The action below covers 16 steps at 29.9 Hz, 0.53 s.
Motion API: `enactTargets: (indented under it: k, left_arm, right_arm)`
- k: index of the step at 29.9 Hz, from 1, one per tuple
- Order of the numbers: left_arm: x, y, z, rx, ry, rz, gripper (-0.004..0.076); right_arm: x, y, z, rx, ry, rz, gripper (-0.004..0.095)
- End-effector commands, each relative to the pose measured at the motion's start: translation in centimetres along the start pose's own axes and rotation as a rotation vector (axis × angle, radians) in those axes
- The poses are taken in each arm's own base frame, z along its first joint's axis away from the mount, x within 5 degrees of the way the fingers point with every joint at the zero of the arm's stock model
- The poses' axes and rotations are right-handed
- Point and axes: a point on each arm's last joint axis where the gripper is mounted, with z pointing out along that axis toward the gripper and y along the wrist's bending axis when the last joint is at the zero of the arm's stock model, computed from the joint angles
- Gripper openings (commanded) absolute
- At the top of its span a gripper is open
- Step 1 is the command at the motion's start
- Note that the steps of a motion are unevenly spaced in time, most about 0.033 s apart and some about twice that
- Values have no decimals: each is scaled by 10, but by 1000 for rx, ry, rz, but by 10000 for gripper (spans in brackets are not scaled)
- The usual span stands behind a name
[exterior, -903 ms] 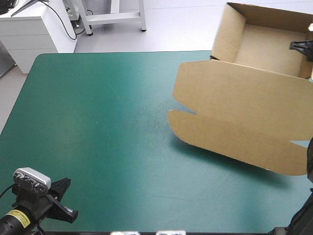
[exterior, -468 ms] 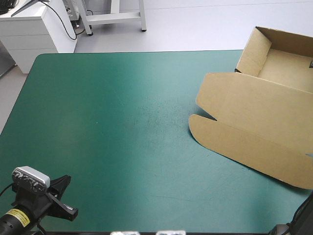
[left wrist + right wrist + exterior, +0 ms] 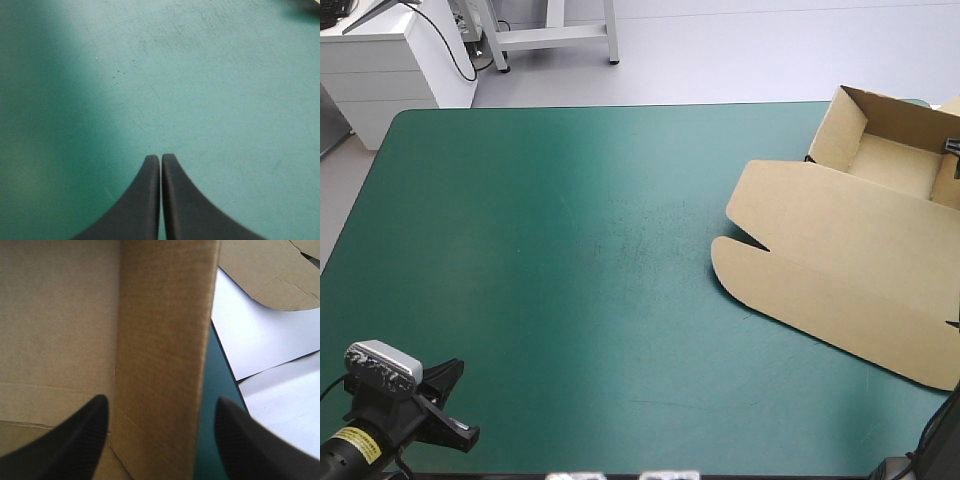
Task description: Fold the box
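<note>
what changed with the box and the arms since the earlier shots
The box moved right, toward the far right corner, and sank from a raised tilt onto the teal-green cover. The right gripper stands open astride one tray wall, so it seems let go. The left gripper stayed shut at the near left corner.

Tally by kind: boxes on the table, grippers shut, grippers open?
Brown box: 1
Shut grippers, the left gripper: 1
Open grippers, the right gripper: 1
Total: 3
</note>
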Motion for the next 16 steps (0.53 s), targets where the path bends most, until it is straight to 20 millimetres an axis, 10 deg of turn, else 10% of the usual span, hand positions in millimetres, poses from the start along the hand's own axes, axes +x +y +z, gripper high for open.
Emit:
enactTargets:
  k: [1,8,14,16]
  left_arm:
    - [-11,0,-4,2,-77,-8,-8]
    - [-11,0,-4,2,-77,-8,-8]
    - [-2,-2,5,21,-38,-22,-8]
    - [3,-4,10,40,-13,-37,-8]
  right_arm:
    - [-6,-1,-69,40,-148,-16,819]
    - [10,10,-182,46,-368,-14,725]
    - [43,48,-249,-226,-497,-130,-11]
    - [55,57,-258,-254,-495,-152,6]
